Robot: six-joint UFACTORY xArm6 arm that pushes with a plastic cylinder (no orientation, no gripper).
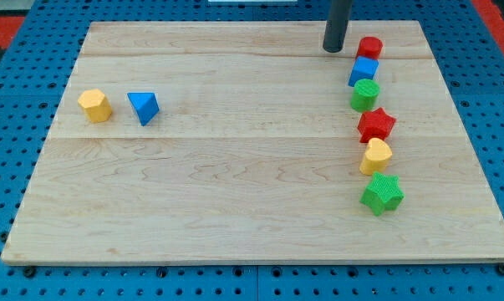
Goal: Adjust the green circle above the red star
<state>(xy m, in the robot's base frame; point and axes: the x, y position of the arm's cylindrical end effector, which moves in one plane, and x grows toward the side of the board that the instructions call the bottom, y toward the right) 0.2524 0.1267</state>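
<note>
Approach step, by the look of it: tip [333, 48] near the table's [235, 192] top edge, just left of the red cylinder [369, 48], touching no block. Green circle [364, 95] already directly above the red star [376, 125], pressed between it and the blue cube [364, 70]. Next move likely a short, gentle nudge on the green circle without disturbing neighbours. No jaws here, only a rod; nothing held.
</note>
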